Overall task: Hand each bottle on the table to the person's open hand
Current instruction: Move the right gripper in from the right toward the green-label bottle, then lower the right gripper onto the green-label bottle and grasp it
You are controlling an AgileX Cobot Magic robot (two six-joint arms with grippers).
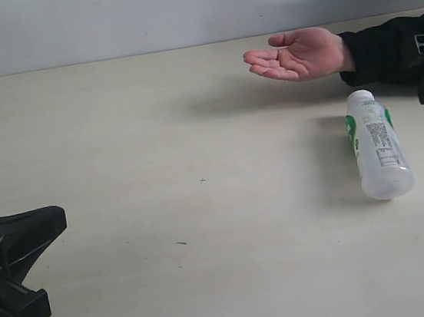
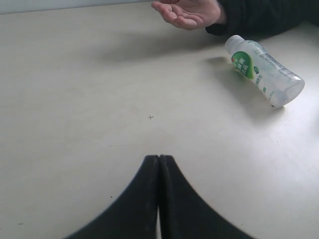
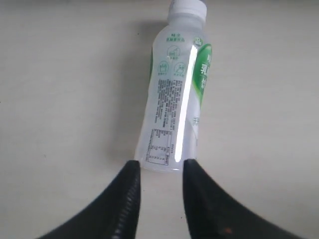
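On the bench (image 1: pixel 119 154), 1 milky-white bottle (image 1: pixel 378 146) lies sideways near the person's open hand (image 1: pixel 300 55). Left end effector (image 2: pixel 158 164) sits shut, empty. Right end effector (image 3: pixel 159 170) hangs part-open, empty, over the bottle's base, likely lining up a grasp.

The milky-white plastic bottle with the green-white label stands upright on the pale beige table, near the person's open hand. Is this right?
No. The milky-white plastic bottle with the green-white label lies on its side, not upright, on the pale beige table, near the person's open hand; the exterior view shows it.
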